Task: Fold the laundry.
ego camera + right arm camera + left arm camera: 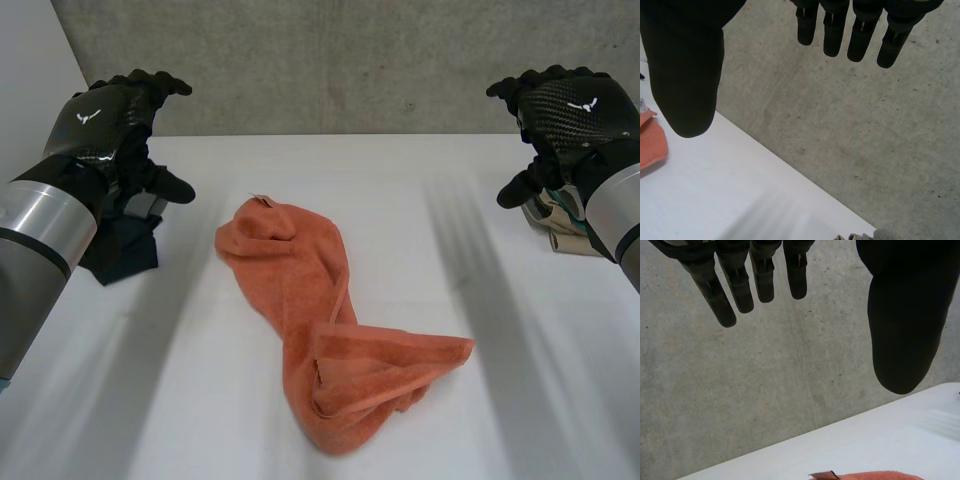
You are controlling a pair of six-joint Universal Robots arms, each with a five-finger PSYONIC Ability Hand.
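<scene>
Orange terry towel sits centre frame, a long crumpled twist on the smooth white table. Left hand upper left, right hand upper right: fingers straight, holding nothing.

Bare surface lies wide on both sides of the crumpled orange towel. A dark folded cloth sits beneath the left robot hand, a beige folded cloth beneath the right robot hand. A concrete wall closes the far edge.
</scene>
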